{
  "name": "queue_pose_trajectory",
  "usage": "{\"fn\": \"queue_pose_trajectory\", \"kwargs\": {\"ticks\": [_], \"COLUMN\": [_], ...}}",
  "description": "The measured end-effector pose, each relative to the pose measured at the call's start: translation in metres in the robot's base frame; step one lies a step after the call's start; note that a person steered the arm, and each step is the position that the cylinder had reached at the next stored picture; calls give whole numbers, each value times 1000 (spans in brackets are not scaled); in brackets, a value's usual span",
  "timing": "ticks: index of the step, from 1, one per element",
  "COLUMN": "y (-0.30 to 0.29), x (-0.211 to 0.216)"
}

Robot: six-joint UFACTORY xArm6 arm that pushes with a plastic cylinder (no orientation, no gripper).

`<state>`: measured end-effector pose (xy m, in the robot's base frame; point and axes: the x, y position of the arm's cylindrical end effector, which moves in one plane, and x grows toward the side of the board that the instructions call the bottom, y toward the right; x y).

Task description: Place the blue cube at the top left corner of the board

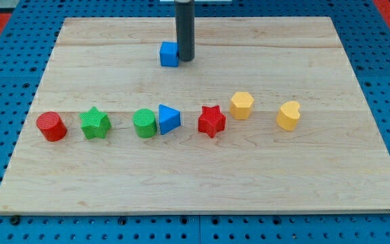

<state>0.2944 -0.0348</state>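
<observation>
Camera view | near row across mid-board untouched: red cylinder (51, 127) to yellow heart (288, 115) | far: blue cube (169, 54) near top edge, centre | my tip (184, 59), bare rod holding nothing, touches cube's right face | step: pushing; next: steady leftward shove to top left corner

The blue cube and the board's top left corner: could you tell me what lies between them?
Only bare wooden board separates the blue cube from that corner in the camera view.
</observation>
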Motion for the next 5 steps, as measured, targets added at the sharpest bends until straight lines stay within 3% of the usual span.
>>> {"fn": "queue_pose_trajectory", "kwargs": {"ticks": [1, 2, 3, 4, 5], "y": [-87, -126, -75, -115, -184], "x": [-37, -35, -2, 16, -10]}}
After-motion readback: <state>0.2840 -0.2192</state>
